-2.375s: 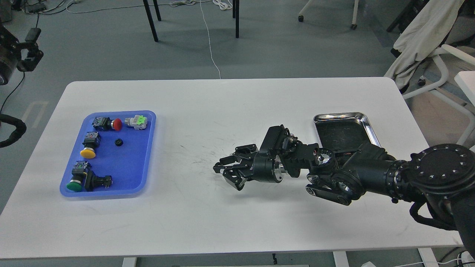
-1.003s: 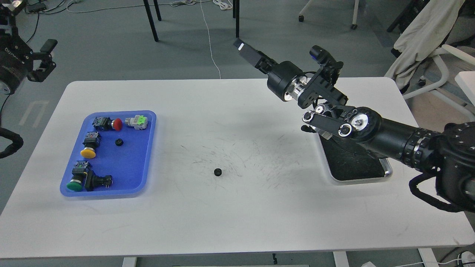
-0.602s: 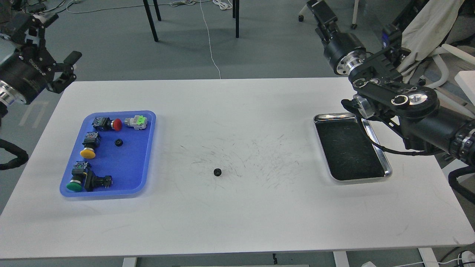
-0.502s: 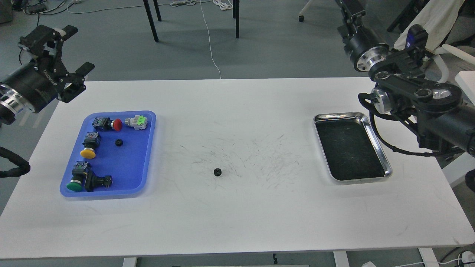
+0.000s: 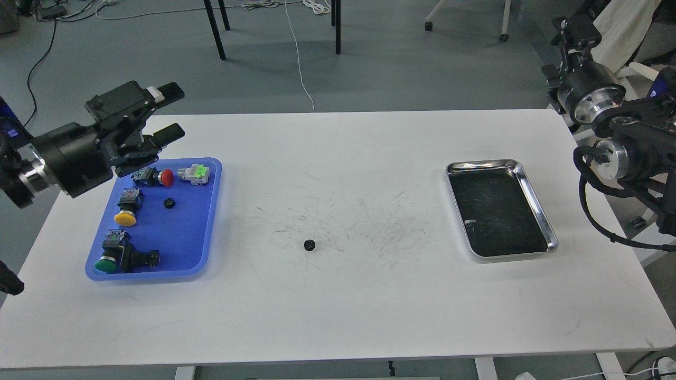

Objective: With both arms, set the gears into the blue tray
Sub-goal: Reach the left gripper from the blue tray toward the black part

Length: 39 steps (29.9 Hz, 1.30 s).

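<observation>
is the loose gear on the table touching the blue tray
Apart. The head view shows the gear alone mid-table, with a wide stretch of bare white table between it and the blue tray rim.

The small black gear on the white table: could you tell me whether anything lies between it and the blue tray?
Nothing visible does. The small black toothed gear sits alone on bare white table, with open surface leftward to the flat blue plastic tray.

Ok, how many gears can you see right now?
2. One gear lies in the blue tray among the pushbutton switches. The other gear sits on the bare table mid-way between the trays. None looks hidden.
</observation>
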Tool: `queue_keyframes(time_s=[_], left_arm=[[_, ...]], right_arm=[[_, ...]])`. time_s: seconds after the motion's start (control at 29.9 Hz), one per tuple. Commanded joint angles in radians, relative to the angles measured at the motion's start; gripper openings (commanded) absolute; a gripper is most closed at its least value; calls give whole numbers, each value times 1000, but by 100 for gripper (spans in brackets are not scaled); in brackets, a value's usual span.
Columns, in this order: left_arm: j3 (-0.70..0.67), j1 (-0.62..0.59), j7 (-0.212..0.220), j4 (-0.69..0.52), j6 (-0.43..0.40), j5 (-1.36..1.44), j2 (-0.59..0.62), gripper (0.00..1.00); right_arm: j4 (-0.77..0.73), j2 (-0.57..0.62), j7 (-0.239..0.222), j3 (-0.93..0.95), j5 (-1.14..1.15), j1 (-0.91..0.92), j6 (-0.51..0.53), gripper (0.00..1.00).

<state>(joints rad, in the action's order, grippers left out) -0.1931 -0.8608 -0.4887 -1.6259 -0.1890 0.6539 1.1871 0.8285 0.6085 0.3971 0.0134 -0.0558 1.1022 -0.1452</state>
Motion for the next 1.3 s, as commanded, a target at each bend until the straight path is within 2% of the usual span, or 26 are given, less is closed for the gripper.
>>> queue_keyframes(time_s=[0.0, 0.23, 0.47, 0.7, 0.84, 1.1, 1.27], left_arm=[[27, 6, 0, -38, 25, 171, -1, 98], [101, 11, 0, -60, 117, 452, -17, 98], [119, 3, 0, -100, 108, 542, -26, 98], [141, 20, 0, -58, 166, 728, -135, 98], [133, 8, 0, -42, 174, 721, -187, 94], [83, -4, 0, 219, 197, 650, -348, 94], [90, 5, 0, 282, 229, 696, -402, 94]], right_arm=[[12, 13, -49, -1, -39, -25, 16, 96], [70, 65, -60, 10, -45, -65, 18, 97], [130, 94, -60, 82, -47, -71, 52, 97], [141, 116, -55, 71, -44, -79, 73, 97], [142, 119, -55, 59, -41, -78, 73, 97], [172, 163, -55, 54, -33, -79, 70, 97], [175, 163, -54, 53, -24, -79, 70, 97]])
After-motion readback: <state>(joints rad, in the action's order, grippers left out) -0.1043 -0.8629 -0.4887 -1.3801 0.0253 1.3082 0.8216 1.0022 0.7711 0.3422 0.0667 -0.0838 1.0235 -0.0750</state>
